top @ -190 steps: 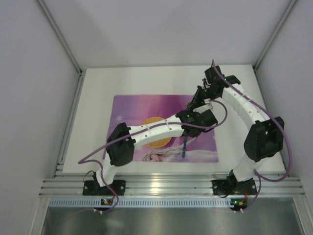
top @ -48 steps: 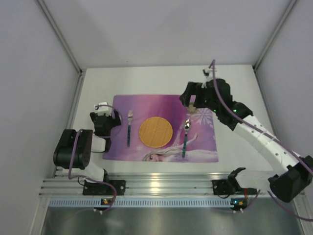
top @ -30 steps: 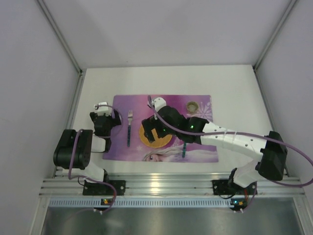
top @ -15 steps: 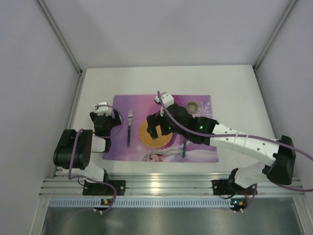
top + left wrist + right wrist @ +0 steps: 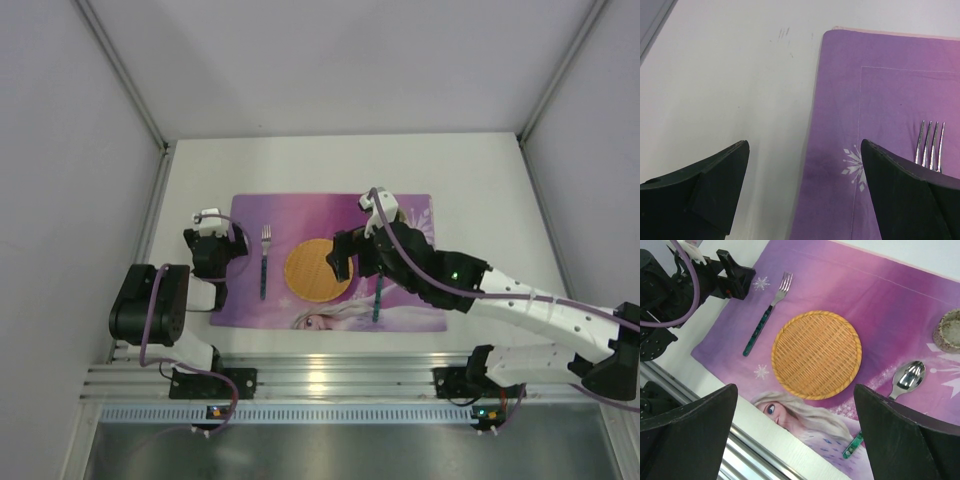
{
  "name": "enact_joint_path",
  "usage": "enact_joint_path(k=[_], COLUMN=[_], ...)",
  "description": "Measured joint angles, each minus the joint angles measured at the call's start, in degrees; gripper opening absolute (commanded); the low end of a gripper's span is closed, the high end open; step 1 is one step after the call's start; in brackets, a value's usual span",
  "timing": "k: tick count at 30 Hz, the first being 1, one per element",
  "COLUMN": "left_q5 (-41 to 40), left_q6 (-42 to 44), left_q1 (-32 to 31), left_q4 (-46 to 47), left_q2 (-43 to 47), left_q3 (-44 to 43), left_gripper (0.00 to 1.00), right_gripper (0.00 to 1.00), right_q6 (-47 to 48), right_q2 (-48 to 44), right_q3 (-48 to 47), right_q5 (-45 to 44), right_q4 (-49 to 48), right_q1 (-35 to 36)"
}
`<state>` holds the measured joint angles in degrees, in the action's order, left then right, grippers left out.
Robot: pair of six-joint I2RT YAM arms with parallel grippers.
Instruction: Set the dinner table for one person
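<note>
Both my grippers are spread wide and hold nothing. My left gripper (image 5: 805,142) hangs low, straddling the left edge of the purple princess placemat (image 5: 880,90). Its wrist camera catches only the tines of the fork (image 5: 930,145), part of the mat and the bare white dinner table (image 5: 730,75). My right gripper (image 5: 795,387) hovers higher over the mat. Its camera shows the round woven plate (image 5: 816,355) in the middle, the whole fork to its left, the spoon (image 5: 902,380) to its right, and a small stone-coloured cup (image 5: 949,330) beyond the spoon. From overhead, my right arm (image 5: 520,295) hides that cup, and the table spreads past the mat on every side.
</note>
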<state>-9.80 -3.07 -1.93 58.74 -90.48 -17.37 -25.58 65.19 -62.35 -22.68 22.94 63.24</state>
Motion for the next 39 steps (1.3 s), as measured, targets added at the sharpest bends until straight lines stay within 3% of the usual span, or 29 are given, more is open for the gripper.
enact_joint_path(k=[39], left_q5=[0.00], left_q6=[0.00], left_q1=[0.00], left_q4=[0.00], left_q2=[0.00], left_q3=[0.00], left_gripper=[0.98], right_gripper=[1.00], right_q6=[2.62], right_q2=[2.27], right_q3=[-12.87], right_q5=[-4.68], right_q4=[6.99], right_q1=[0.00])
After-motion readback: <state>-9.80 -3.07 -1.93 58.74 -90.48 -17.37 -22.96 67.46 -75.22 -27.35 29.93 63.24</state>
